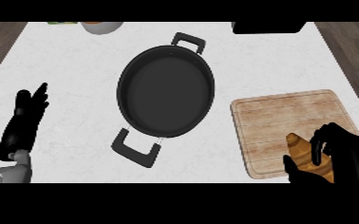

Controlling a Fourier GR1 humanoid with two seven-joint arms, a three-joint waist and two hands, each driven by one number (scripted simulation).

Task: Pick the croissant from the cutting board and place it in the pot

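The right hand [335, 144] is curling round the croissant [301, 153] and covering its lower right part and the near right corner of the cutting board [280, 116], while the hand is running out past the view's right and lower edges. Along the upper edge three things are being cut off — a pale round vessel [102, 26], a green scrap [62, 23] and a black block [269, 27] — none showing enough to name. The left forearm [15, 171] is being cropped at the lower left.

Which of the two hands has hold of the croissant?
The right hand, its fingers curled round the croissant at the near corner of the cutting board. The left hand rests open at the view's left edge, holding nothing.
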